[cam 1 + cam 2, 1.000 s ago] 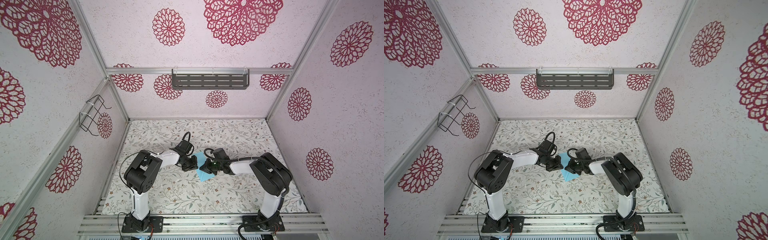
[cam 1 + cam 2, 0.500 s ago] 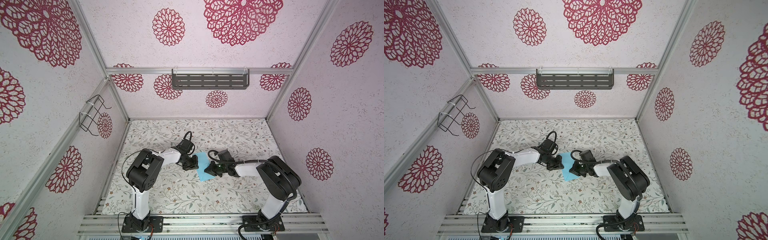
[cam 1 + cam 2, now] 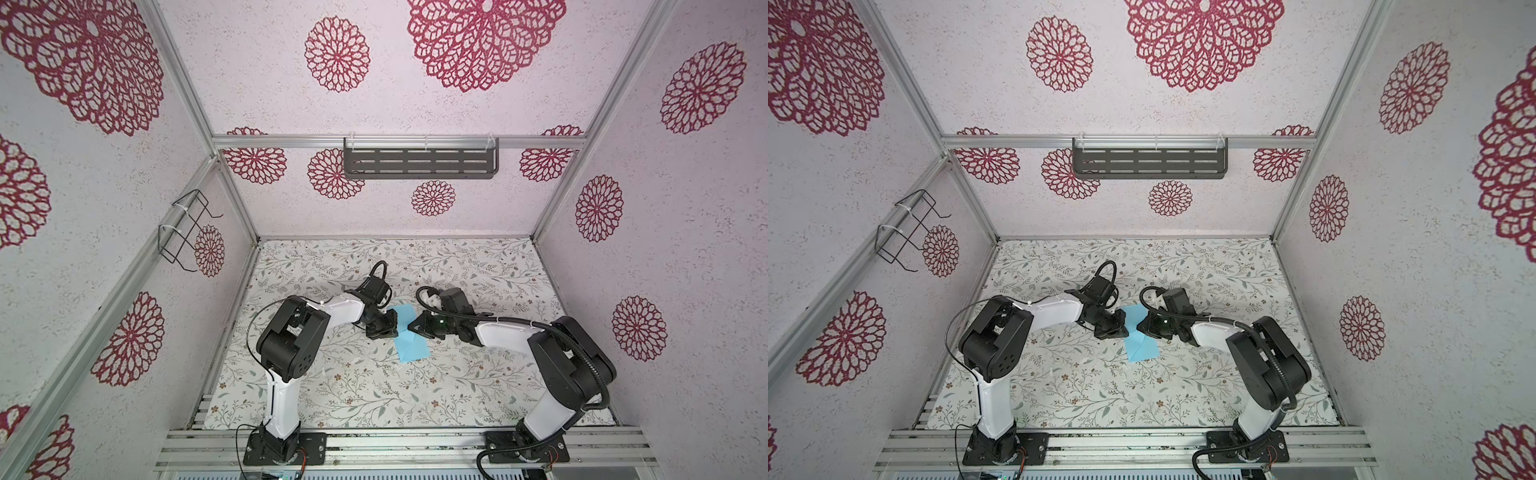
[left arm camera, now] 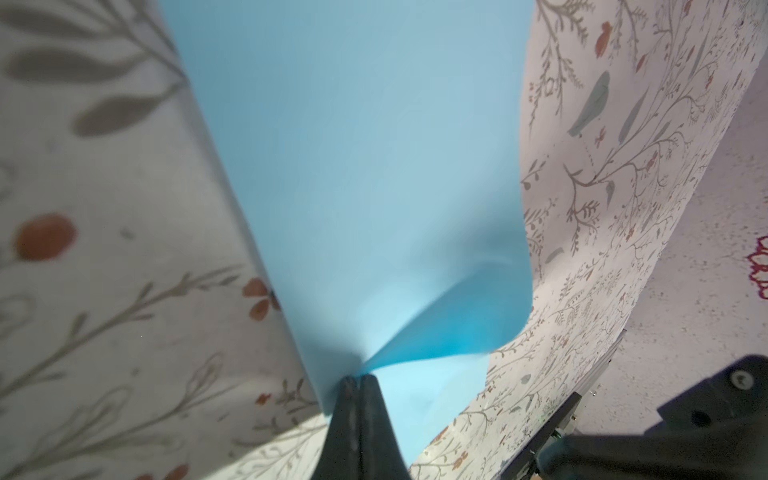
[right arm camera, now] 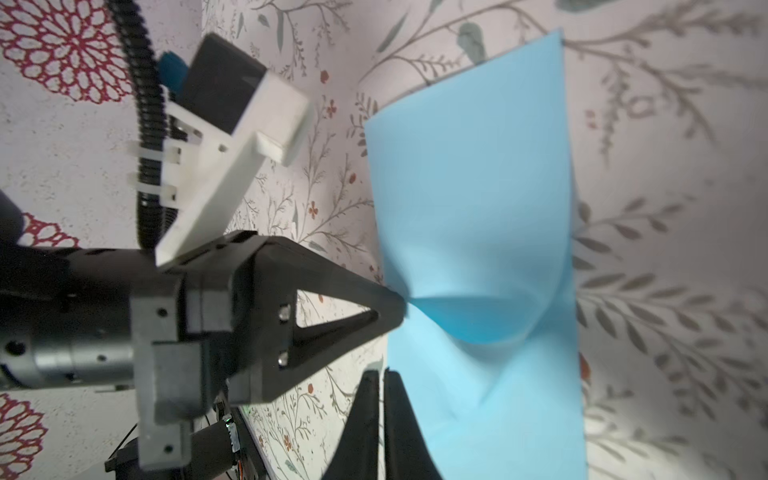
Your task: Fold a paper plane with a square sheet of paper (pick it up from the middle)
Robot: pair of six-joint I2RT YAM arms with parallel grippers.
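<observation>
The square sheet of paper (image 4: 365,166): thin light-blue paper, matt, smooth, unprinted.
My left gripper (image 4: 358,380) and my right gripper (image 5: 380,374): black plastic, matt.
My arm shells (image 3: 345,309): white plastic, lightly glossy.
My cable conduit (image 5: 145,124): black ribbed plastic.
The table cover (image 3: 374,395): matt, floral print; cloth or paper I cannot tell.
The frame rails (image 3: 291,142): bare silvery metal, satin.
The shelf (image 3: 419,172): dark grey slotted metal, matt.
The wire basket (image 3: 183,232): thin black wire.
The walls (image 3: 374,216): grainy, rough, matt.

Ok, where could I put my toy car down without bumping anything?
Bare table runs along the back wall, behind both grippers. Another wide bare stretch lies in front of the square sheet of paper, between the two arm bases. The middle is crowded: left gripper and right gripper meet at the paper.
</observation>
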